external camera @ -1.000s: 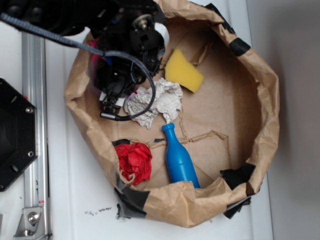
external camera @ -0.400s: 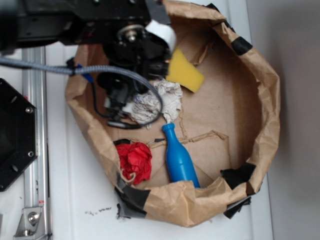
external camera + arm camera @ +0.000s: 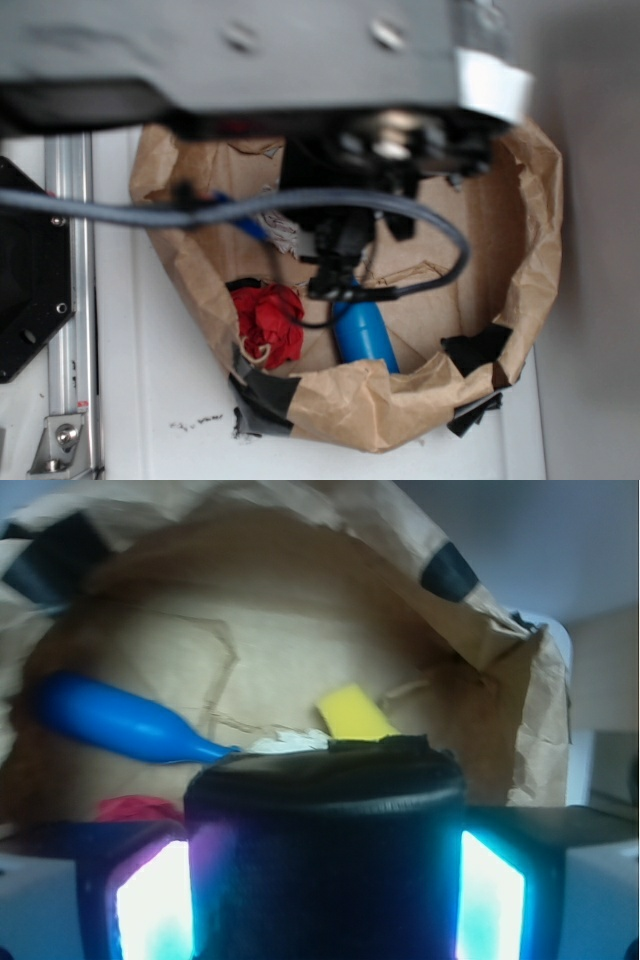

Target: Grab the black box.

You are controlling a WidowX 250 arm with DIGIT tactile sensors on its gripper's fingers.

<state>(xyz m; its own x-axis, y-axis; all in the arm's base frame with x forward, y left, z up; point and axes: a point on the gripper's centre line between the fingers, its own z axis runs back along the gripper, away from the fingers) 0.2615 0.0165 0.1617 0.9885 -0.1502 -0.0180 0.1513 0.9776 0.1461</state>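
Note:
In the wrist view the black box (image 3: 325, 850) fills the space between my gripper's (image 3: 325, 890) two glowing pads (image 3: 150, 900), and it touches both. The box is dark and rounded at its top edge. The gripper is shut on it. In the exterior view the blurred arm spans the top of the frame, and the gripper (image 3: 338, 270) hangs over the middle of the brown paper nest, just above the blue bottle (image 3: 365, 330). In that view I cannot pick out the box among the dark gripper parts.
The brown paper rim (image 3: 380, 400) with black tape patches rings the nest. Inside lie the red cloth (image 3: 268, 322), the blue bottle (image 3: 120, 723), a yellow sponge (image 3: 352, 712) and white crumpled paper (image 3: 290, 742). A black hexagonal plate (image 3: 25, 270) and metal rail (image 3: 70, 300) stand at the left.
The arm has swung from the nest's upper left to its middle and come nearer the camera, now large and blurred. It hides the sponge and most of the white paper.

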